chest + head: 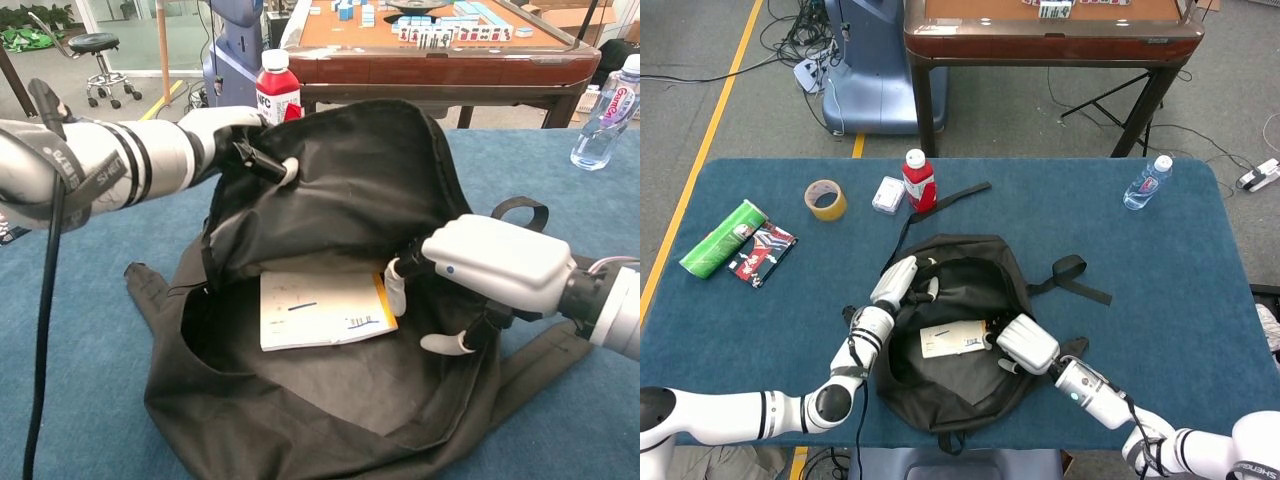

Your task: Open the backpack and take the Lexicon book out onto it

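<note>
Blue table (760, 310); book (318, 308) half-hidden under backpack (350, 190) flap.

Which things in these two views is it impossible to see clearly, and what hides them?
- Book: top edge under the backpack flap in the chest view; title too small to read in either view.
- Right hand: whether its fingertips touch the book is unclear; they show right beside it in the head view.
- Left hand: its grip on the flap is buried in fabric.
</note>
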Robot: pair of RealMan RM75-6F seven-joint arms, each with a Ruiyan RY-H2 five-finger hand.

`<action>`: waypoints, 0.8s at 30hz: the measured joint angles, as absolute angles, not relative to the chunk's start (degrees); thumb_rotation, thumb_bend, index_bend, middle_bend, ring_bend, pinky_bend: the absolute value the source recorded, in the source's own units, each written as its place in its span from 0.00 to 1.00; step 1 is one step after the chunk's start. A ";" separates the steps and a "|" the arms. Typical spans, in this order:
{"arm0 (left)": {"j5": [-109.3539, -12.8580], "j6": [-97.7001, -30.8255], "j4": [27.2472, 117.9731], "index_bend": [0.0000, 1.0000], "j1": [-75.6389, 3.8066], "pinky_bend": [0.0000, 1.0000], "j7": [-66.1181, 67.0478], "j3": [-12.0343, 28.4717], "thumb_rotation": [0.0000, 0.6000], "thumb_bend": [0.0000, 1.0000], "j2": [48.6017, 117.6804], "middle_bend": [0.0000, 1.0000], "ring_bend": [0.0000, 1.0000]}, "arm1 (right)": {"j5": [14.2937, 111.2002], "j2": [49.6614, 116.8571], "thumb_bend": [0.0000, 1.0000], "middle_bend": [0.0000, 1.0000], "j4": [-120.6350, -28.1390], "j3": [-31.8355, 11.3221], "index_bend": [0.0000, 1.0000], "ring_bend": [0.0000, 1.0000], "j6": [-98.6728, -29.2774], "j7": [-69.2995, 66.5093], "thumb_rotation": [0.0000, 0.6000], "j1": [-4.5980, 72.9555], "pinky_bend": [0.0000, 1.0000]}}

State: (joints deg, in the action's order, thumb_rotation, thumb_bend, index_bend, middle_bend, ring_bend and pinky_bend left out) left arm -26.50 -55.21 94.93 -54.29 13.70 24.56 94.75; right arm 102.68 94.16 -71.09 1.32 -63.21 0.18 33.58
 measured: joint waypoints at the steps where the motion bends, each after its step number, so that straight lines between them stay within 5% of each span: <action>1: -26.24 -55.12 94.97 0.73 -54.45 0.51 13.51 24.56 1.00 0.62 94.94 0.74 0.65 | 102.65 94.65 0.16 0.39 -70.37 1.48 0.46 0.30 -63.71 0.47 1.00 33.40 0.37; 24: -20.73 -56.08 92.84 0.73 -56.57 0.48 13.62 26.18 1.00 0.62 94.88 0.69 0.59 | 99.22 108.66 0.09 0.36 -59.09 -1.13 0.46 0.28 -65.13 5.74 1.00 35.54 0.37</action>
